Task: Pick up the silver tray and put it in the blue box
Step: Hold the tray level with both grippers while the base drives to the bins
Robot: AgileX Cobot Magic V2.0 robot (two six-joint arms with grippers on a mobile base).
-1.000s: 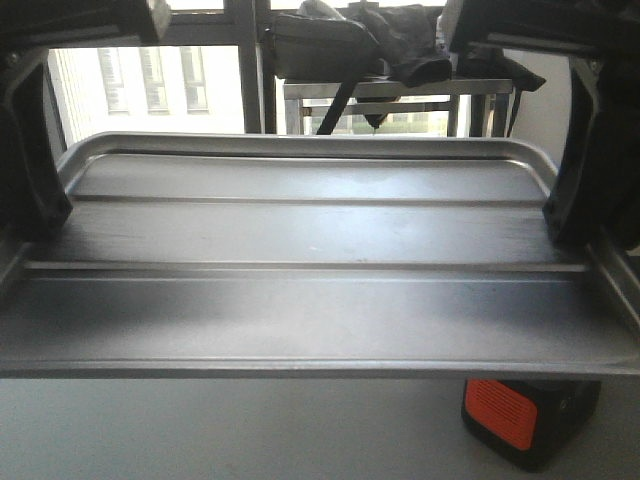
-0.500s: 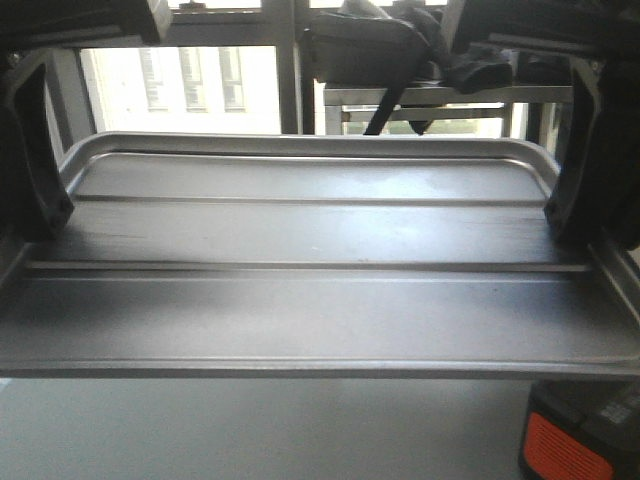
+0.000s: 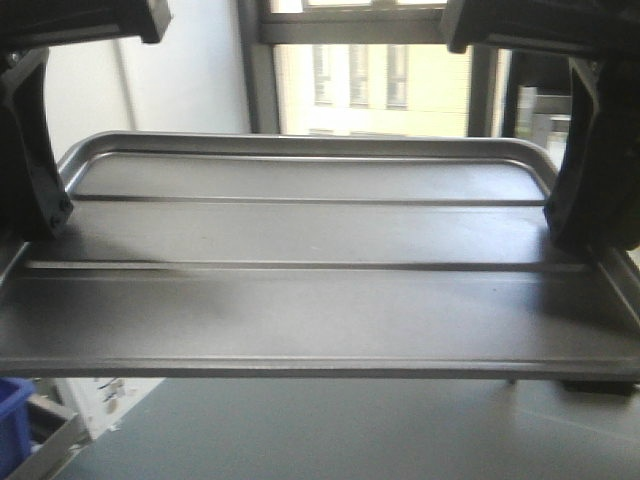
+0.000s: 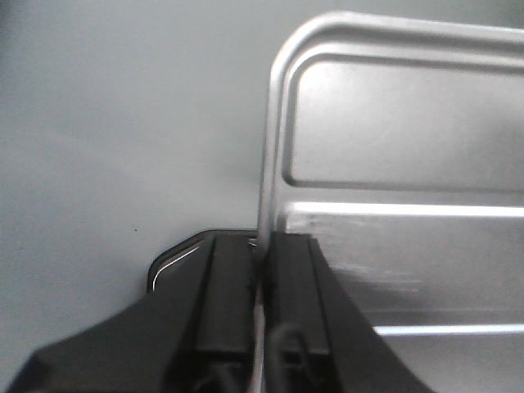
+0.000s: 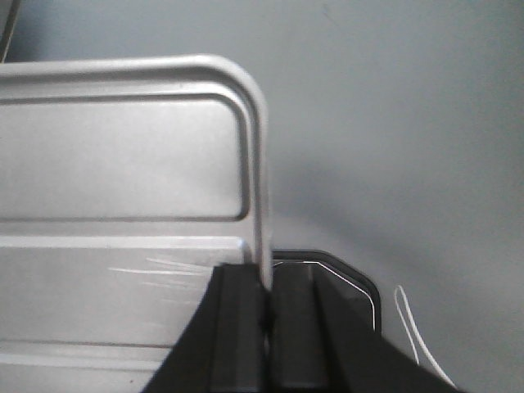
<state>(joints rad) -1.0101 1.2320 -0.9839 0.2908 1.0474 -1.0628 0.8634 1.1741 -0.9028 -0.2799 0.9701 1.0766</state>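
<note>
The left gripper point(image 4: 260, 250) and right gripper point(image 5: 267, 282) are closed narrowly on the opposite end rims of the silver tray point(image 3: 320, 300), which is held level between them.

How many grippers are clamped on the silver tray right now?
2: the left gripper pinches the left rim of the silver tray; the right gripper pinches the right rim.

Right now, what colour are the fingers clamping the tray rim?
Black fingers on the silver tray; best in the left wrist view.
</note>
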